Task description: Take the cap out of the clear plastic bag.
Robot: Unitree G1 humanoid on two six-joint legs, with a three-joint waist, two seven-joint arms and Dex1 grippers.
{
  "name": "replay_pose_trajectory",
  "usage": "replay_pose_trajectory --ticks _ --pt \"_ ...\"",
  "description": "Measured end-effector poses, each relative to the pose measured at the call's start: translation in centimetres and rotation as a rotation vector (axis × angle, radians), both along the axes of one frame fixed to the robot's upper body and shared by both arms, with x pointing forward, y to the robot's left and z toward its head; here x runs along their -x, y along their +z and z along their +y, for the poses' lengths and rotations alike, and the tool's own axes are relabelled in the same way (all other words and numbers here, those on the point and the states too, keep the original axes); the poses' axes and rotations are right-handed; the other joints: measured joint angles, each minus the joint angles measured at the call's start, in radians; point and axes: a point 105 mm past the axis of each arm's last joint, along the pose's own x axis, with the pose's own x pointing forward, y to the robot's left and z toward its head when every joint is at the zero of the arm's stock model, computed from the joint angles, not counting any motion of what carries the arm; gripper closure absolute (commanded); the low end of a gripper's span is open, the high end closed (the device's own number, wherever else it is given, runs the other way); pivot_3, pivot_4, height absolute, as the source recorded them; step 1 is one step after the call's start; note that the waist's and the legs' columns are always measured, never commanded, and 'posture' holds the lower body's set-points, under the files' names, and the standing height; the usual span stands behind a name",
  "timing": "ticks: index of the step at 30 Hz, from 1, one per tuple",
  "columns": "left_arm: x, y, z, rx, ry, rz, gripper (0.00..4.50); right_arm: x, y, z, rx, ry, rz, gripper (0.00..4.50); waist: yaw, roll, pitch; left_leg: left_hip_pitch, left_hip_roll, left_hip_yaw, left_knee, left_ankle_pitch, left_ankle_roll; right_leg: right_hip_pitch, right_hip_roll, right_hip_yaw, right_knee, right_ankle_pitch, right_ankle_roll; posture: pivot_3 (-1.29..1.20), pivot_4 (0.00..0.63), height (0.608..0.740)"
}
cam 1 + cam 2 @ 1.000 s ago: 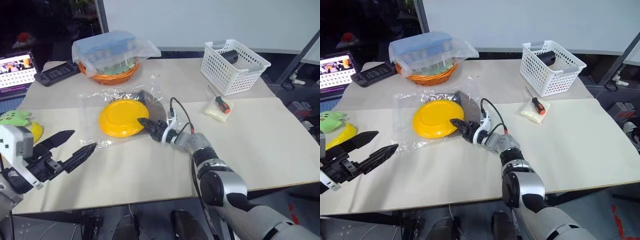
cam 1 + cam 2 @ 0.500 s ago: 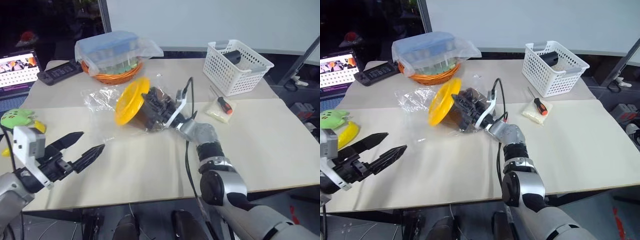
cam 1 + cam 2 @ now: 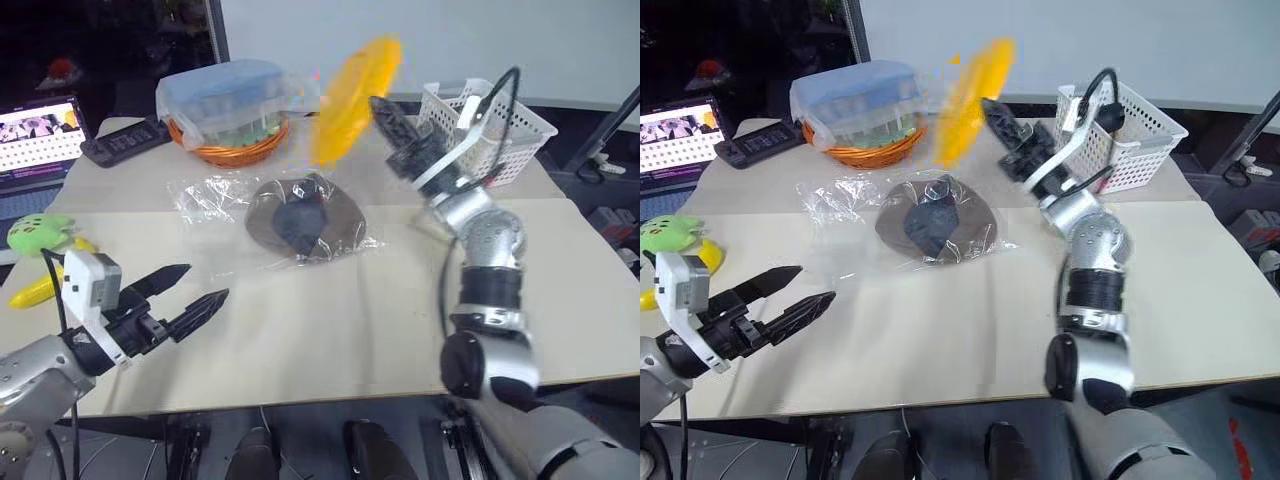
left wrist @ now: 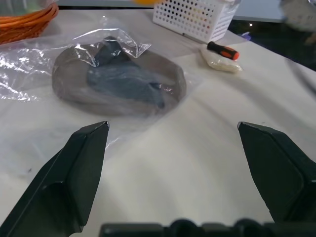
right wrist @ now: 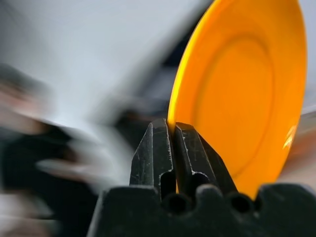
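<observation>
Pinching the rim of the yellow disc (image 3: 356,98), the right tool (image 3: 385,113) is seen closed on it and raised high above the far side of the desk (image 3: 330,330), with the disc tilted on edge. The left tool (image 3: 185,302) is held fully open near the front left corner, well apart from everything, its 2 fingers aimed toward the middle of the desk.

The cap (image 3: 303,216) lies inside the clear plastic bag (image 3: 215,195), left of the desk's centre, lining up. For the step in hand, the disc should be set down away from the bag; then 1 tool should pin a loose bag edge while the other draws the cap out, so the crinkly film is not dragged along.

At the far edge, a blue box sits wrapped in cloudy plastic in the orange basket (image 3: 222,150), and a dark object lies in the white basket (image 3: 505,135).
</observation>
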Motion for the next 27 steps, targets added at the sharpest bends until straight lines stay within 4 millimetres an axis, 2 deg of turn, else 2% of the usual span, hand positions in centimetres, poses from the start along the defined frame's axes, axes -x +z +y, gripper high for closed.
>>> replay_pose_trajectory --ticks 2,5,7,8,10,14,16,20,23,27 --pt "-0.2 -0.2 -0.2 0.001 -0.009 -0.002 0.00 -0.3 0.0 -1.9 0.311 -0.199 -0.126 4.49 -0.003 0.000 0.000 -0.002 0.000 0.001 0.000 0.000 0.000 -0.003 0.000 0.001 0.001 0.003 0.006 0.00 0.150 0.740" --pt "-0.5 -0.2 -0.6 -0.004 -0.024 -0.011 0.00 -0.4 -1.4 -3.7 0.654 -0.333 -0.225 4.49 -0.008 0.000 0.000 -0.002 0.001 0.001 -0.001 0.000 0.000 -0.004 0.002 0.003 0.001 0.002 0.006 0.00 0.150 0.740" --pt "-0.6 -0.3 -0.8 0.000 -0.034 -0.010 0.00 -0.5 -3.3 -4.8 0.905 -0.376 -0.264 4.49 -0.010 0.000 0.000 -0.002 0.001 0.001 -0.001 0.000 0.000 -0.004 0.003 0.005 0.002 0.002 0.006 0.00 0.150 0.740" --pt "-0.7 -0.4 -0.9 0.005 -0.039 -0.007 0.00 -0.5 -5.0 -5.5 1.070 -0.376 -0.274 4.49 -0.009 0.000 0.000 -0.002 0.001 0.001 -0.001 0.000 0.000 -0.004 0.003 0.005 0.002 0.002 0.006 0.00 0.150 0.740" --pt "-0.8 -0.6 -1.0 0.007 -0.038 -0.004 0.00 -0.3 -7.5 -6.3 1.226 -0.344 -0.259 4.49 -0.008 0.000 0.000 -0.002 0.001 0.002 0.000 0.000 0.000 -0.004 0.003 0.005 0.002 0.002 0.007 0.00 0.150 0.740" --pt "-0.9 -0.7 -1.1 0.006 -0.038 -0.005 0.00 0.3 -13.3 -7.8 1.449 -0.243 -0.169 4.49 -0.007 -0.001 0.000 -0.002 0.000 0.002 0.003 0.000 0.000 -0.003 0.002 0.007 0.002 0.003 0.008 0.00 0.150 0.740" --pt "-1.0 -0.9 -1.4 0.018 -0.048 0.000 0.00 0.7 -16.1 -8.7 1.500 -0.206 -0.101 4.49 -0.006 -0.001 0.000 -0.002 -0.001 0.002 0.005 0.000 0.000 -0.002 0.002 0.007 0.003 0.003 0.008 0.00 0.150 0.740" --pt "-1.1 -1.0 -1.7 0.037 -0.049 -0.002 0.00 0.4 -17.4 -10.3 1.551 -0.252 -0.044 4.49 -0.008 -0.001 0.000 0.002 0.000 0.002 0.008 0.000 0.000 0.003 0.003 0.008 0.003 0.004 0.007 0.00 0.150 0.740" --pt "-1.2 -1.0 -1.6 0.050 -0.033 -0.004 0.00 0.4 -18.6 -11.6 1.582 -0.267 0.030 3.55 -0.008 -0.002 0.001 0.012 0.000 0.002 0.008 0.000 0.000 0.014 0.002 0.008 0.002 -0.001 0.010 0.00 0.150 0.740" --pt "-1.2 -1.0 -1.6 0.053 -0.029 -0.005 0.00 0.5 -19.3 -12.0 1.595 -0.254 0.080 2.22 -0.008 -0.002 0.001 0.013 -0.001 0.002 0.009 0.000 0.000 0.014 0.002 0.008 0.002 -0.001 0.011 0.00 0.150 0.740"
